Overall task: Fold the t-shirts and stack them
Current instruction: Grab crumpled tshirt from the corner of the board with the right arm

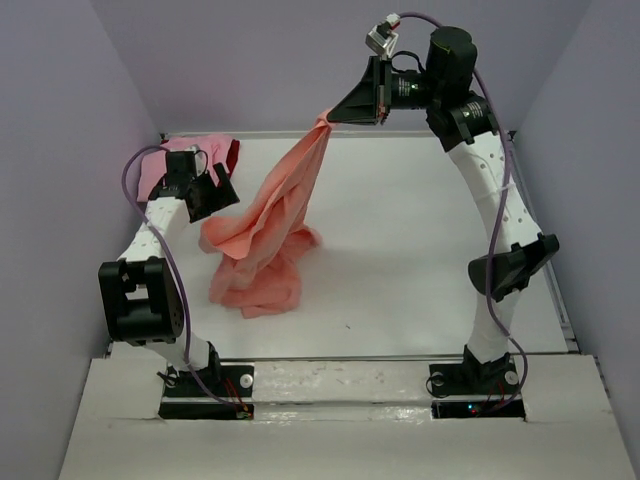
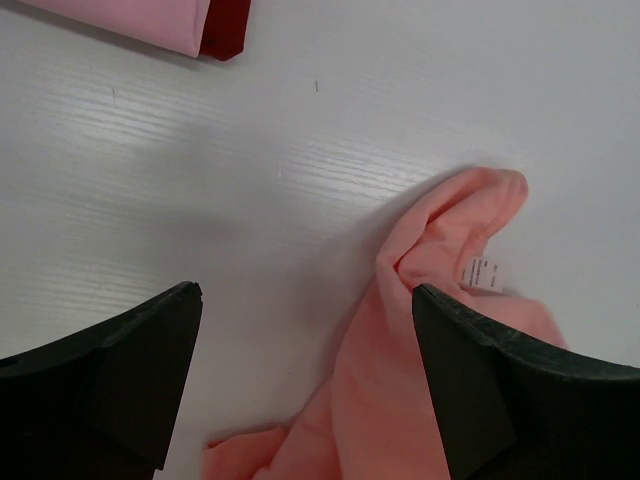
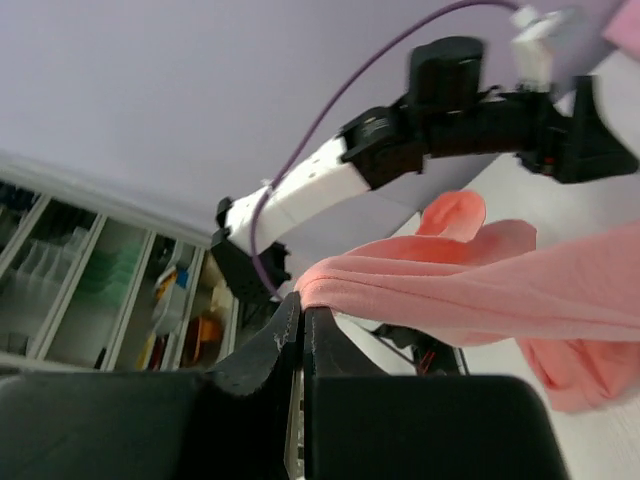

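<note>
A salmon-orange t-shirt (image 1: 270,230) hangs in a long drape from my right gripper (image 1: 329,118), which is raised high at the back and shut on one edge of it (image 3: 302,302). The shirt's lower part lies bunched on the table (image 1: 255,285). My left gripper (image 1: 225,195) hovers low at the shirt's left side, open, with a fold of the salmon shirt (image 2: 400,380) and its white label (image 2: 482,272) lying by the right finger (image 2: 500,390); nothing is clamped. A lighter pink t-shirt (image 1: 165,160) and a dark red t-shirt (image 1: 233,152) lie folded at the back left.
The pink shirt (image 2: 130,20) and the dark red one (image 2: 225,30) show at the top left of the left wrist view. Lilac walls close in the white table (image 1: 420,250) at the back and both sides. Shelving (image 3: 110,290) stands beyond the table.
</note>
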Robot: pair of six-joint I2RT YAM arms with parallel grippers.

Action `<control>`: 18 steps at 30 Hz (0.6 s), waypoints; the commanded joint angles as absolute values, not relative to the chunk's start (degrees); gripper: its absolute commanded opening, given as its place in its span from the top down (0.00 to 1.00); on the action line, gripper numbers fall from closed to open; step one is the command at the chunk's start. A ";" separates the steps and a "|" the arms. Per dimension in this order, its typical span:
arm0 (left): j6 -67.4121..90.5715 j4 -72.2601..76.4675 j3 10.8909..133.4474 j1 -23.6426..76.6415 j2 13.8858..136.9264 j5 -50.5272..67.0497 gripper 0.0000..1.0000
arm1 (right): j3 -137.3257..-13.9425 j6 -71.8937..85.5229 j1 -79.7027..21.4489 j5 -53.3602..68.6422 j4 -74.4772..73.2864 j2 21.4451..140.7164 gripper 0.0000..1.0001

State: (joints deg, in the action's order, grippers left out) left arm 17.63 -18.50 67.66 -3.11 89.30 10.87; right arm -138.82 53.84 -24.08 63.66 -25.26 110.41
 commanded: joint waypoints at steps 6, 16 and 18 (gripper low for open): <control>17.49 -18.81 69.34 -4.74 86.92 11.60 0.05 | -136.84 51.42 -7.92 57.83 -25.92 110.65 1.00; 18.72 -16.61 69.43 -7.12 87.36 22.93 0.05 | -135.86 40.80 -6.59 51.87 -33.91 113.73 1.00; 18.81 -16.26 69.35 -7.12 87.36 23.29 0.05 | -140.16 37.54 -4.84 48.53 -40.06 116.09 1.00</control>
State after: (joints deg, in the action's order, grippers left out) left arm 18.37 -17.96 67.66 -7.16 89.30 18.55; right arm -134.28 44.10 -6.26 54.13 -33.58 114.15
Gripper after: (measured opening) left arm 0.952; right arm 0.031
